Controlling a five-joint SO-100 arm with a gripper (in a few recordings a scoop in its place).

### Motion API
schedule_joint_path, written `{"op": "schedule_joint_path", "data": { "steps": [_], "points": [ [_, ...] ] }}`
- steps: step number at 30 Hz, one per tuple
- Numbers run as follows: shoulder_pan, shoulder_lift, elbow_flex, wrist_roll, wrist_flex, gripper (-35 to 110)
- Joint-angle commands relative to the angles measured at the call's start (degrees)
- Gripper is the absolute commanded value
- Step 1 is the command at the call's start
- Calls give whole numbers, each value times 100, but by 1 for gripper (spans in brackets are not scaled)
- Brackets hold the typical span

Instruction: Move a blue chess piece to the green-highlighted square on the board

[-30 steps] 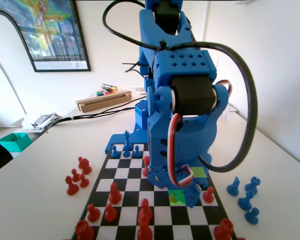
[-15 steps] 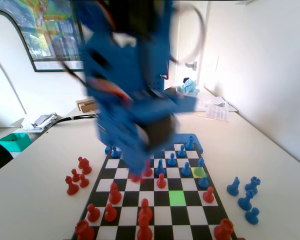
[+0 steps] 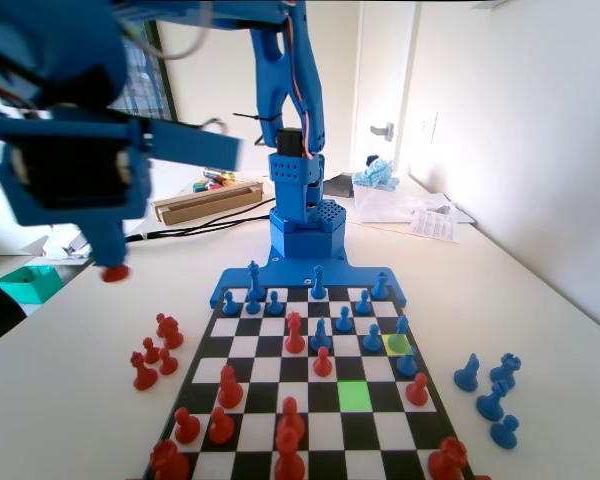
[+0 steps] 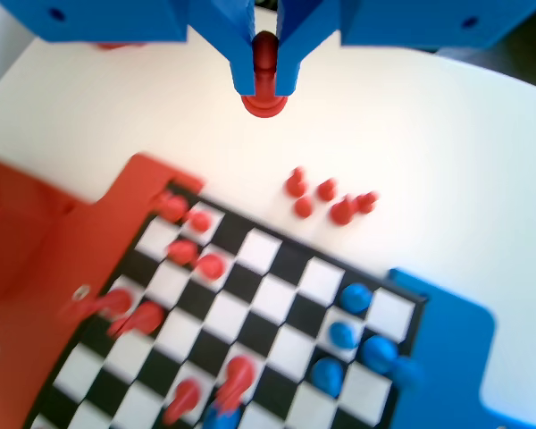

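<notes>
Blue chess piece [image 3: 401,326]: it is standing on the board at the pale yellow square [image 3: 398,345], on the right side in the fixed view. Nothing is touching it, and it is sitting well away from the gripper.
Gripper [image 3: 113,262] [image 4: 264,85]: it is pinching a red pawn, not a blue one. The two jaws are pressing on the pawn from both sides.
Red pawn [image 3: 115,272] [image 4: 264,100]: it is hanging upright between the jaws, up in the air. Its round base is poking out below them.
Where the gripper is: in the fixed view it is hanging high on the left, off the board, over the white tabletop [image 3: 80,400] [image 4: 447,161]. It is looking blurry there.
Loose red pawns [image 3: 155,350] [image 4: 326,197]: a small group is standing on the tabletop just beside the board's left edge in the fixed view.
Board [image 3: 263,372] [image 4: 250,295]: red and blue pieces are standing on it.
Green-highlighted square [image 3: 355,395]: it is lying bare, with no piece on it. A blue pawn [image 3: 407,362] is standing near it, on the far right side.
Loose blue pieces [image 3: 490,402]: four are standing on the tabletop to the right of the board in the fixed view.
</notes>
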Motion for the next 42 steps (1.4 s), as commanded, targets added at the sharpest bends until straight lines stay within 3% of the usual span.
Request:
{"op": "schedule_joint_path", "data": {
  "steps": [1, 13, 25, 42],
  "points": [
    [624, 88, -211, -422, 167, 1],
    [1230, -1011, 193, -809, -642, 1],
    [1178, -1468, 1521, -1055, -2399, 1],
    [1406, -1925, 1406, -1160, -2716, 1]
  ]
}}
